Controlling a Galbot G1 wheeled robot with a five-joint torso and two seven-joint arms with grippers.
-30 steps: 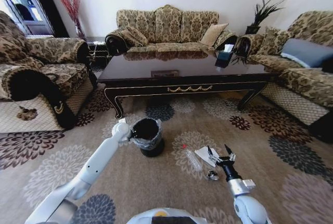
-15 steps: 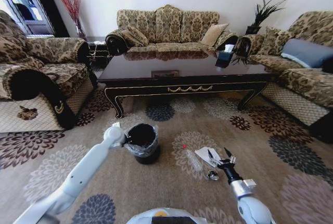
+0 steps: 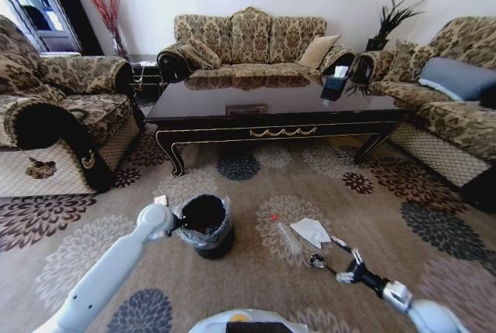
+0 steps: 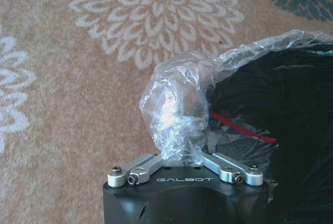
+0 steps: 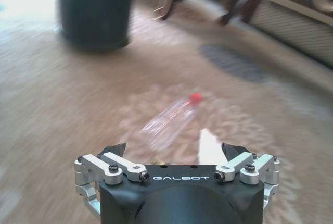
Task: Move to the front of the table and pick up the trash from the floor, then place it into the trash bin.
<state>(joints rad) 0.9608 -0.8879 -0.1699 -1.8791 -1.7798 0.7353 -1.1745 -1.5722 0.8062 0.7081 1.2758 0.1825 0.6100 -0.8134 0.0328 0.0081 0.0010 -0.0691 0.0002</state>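
Meanwhile, on my left, my left jaws point(image 4: 179, 156) are pinched on a bunched fold of the translucent liner point(image 4: 174, 112) at the rim of the trash bin point(image 3: 205, 227). Over the last second I have dragged the bin across the carpet point(image 3: 256, 286) toward me, away from the bench point(image 3: 271, 104) and a little further left, and it now sits slightly tilted under my pull. By my reckoning that leaves the bin within easier reach for a drop.

In the middle, the trash lies on the floor just right of the bin: the clear bottle point(image 3: 285, 234) with its red cap point(image 3: 274, 217), the crumpled white paper point(image 3: 311, 231) beside it, and the small shiny scrap point(image 3: 316, 260) nearest me.

On my right, my right jaws point(image 3: 346, 262) stand wide and hold nothing. That arm has swung lower and out to the right, so the jaws now approach the scrap from the side, close but not closed on anything. No litter is lifted yet.
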